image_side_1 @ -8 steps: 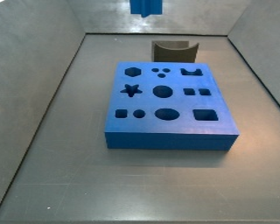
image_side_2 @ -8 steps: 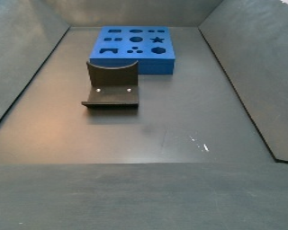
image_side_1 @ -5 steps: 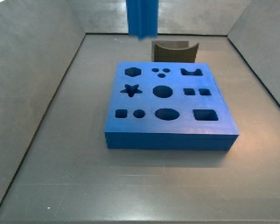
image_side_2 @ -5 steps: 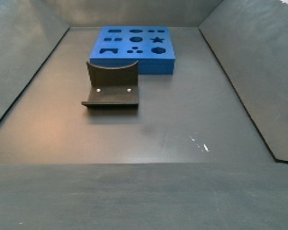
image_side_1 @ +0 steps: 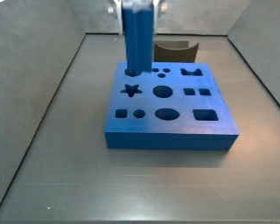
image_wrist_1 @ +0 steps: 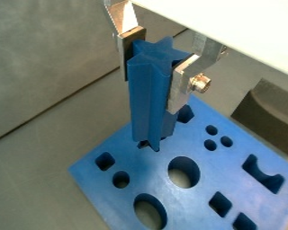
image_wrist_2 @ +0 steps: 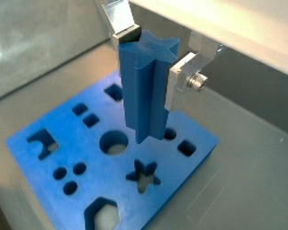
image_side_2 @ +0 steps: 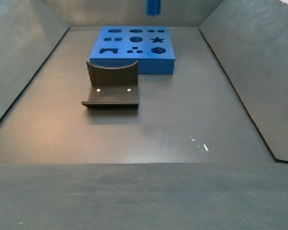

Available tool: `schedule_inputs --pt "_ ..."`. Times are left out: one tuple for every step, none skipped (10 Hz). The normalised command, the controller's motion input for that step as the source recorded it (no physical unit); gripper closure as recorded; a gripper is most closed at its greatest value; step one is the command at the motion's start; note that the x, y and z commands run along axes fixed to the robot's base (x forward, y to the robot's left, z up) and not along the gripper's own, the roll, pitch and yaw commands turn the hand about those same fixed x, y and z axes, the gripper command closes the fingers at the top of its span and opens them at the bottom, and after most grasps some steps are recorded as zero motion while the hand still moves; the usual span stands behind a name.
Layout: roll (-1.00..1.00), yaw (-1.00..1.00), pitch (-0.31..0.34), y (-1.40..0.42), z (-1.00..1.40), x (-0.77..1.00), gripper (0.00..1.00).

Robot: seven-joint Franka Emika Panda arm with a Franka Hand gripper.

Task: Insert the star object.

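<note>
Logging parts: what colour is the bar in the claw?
Blue; the star object, clearest in a wrist view.

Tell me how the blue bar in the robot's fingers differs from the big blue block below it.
The star object is tall, slender and upright; the blue block is flat and wide. The bar has ridged sides; the block has many shaped holes. The gripper holds the bar above the block, which rests on the floor. Both are blue.

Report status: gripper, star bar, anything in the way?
Gripper shut on star bar, above the block. Bar upright, tip not yet in star hole. Nothing in the way.
</note>
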Motion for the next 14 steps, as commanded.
schedule_inputs --pt "0.08 0.00 0.003 0.19 -0.62 0.00 1.00" --pt "0.06 0.00 0.011 0.21 -0.57 0.00 1.00" --pt "0.03 0.00 0.014 0.19 -0.55 0.00 1.00" --pt "0.01 0.00 0.013 0.19 -0.50 0.00 1.00" --pt "0.04 0.00 0.031 0.19 -0.35 -0.01 1.00" --pt "0.08 0.00 0.037 0.13 -0.21 -0.01 1.00" --pt "0.05 0.00 0.014 0.03 -0.14 0.00 1.00" --pt "0.03 0.07 0.004 0.00 -0.13 0.00 1.00" --pt "0.07 0.09 0.000 0.00 -0.30 -0.01 1.00" --pt "0.06 0.07 0.000 0.00 -0.30 0.00 1.00" --pt "0.05 0.09 0.000 0.00 -0.27 -0.02 1.00" --pt "0.07 0.49 -0.011 0.00 -0.25 -0.07 1.00" --pt "0.12 0.61 -0.027 0.00 -0.20 -0.08 1.00" --pt "0.09 0.54 -0.037 -0.10 -0.16 -0.07 1.00"
